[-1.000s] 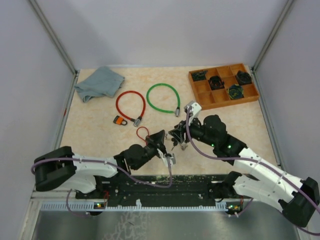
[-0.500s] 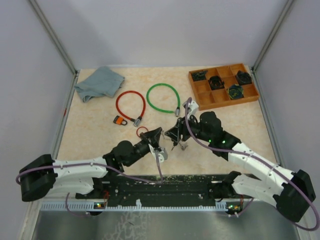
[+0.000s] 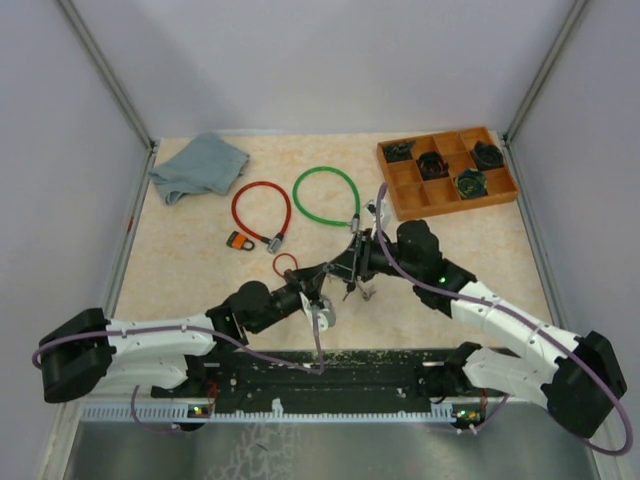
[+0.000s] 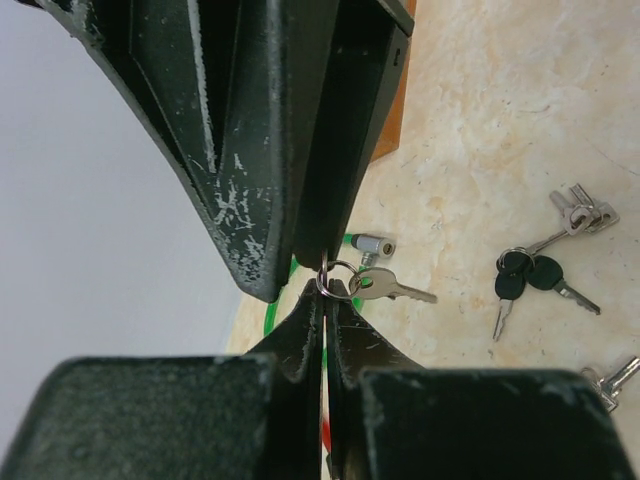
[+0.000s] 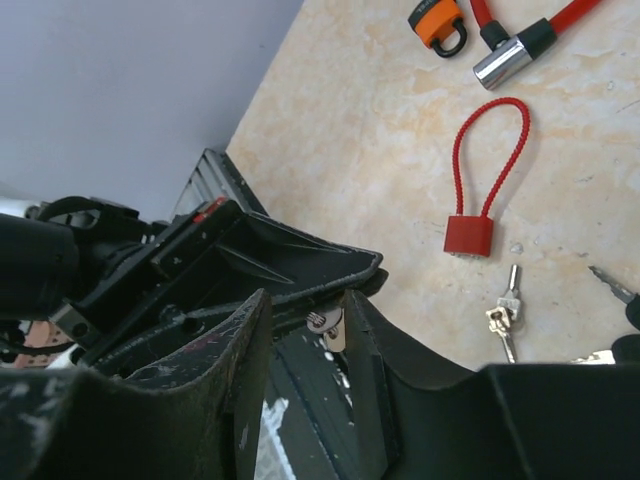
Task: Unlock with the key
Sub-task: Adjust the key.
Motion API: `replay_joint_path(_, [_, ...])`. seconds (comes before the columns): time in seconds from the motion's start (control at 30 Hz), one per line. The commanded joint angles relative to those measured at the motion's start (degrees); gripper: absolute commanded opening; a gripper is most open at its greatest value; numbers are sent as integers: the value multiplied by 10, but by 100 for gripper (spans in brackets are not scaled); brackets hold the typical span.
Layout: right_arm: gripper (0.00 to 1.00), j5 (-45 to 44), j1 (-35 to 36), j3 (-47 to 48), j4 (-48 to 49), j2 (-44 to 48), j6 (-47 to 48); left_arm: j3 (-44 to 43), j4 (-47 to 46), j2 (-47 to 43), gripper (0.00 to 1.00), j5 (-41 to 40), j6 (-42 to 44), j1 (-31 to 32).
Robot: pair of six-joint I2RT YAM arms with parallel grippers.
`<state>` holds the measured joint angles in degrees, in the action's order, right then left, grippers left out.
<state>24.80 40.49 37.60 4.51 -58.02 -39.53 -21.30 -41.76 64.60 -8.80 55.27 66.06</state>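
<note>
Right gripper [image 5: 305, 315] edged in, crowding the key [image 4: 388, 286] that left gripper [image 4: 325, 302] pinches.

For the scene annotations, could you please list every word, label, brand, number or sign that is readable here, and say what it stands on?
No text can be read in any view.
orange padlock: any marking is too blurred to read.
silver key: any stamping on its head is too small to read.
red cable lock: its body shows no lettering.
</note>
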Motion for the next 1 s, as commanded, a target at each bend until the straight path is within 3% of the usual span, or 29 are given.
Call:
replay_joint_path(0.0, [34,19,-7,4,62,6,-31,-3,-1,-5,0,22,-6,-3])
replay_joint_path(0.2, [21,26,-8,-9,81,-8,-46,5,-15,-14,0,24,-6,-2])
replay_joint_path(0.7, [18,47,-9,-13,77,-24,-71,25,-76,-15,0,9,13,-3])
replay_joint_path(0.83, [7,64,-8,-13,91,-31,-78,26,-82,-11,1,1,16,-2])
replay_joint_path(0.97, [0,71,-9,-12,104,-31,-84,27,-85,-4,9,-3,17,-2])
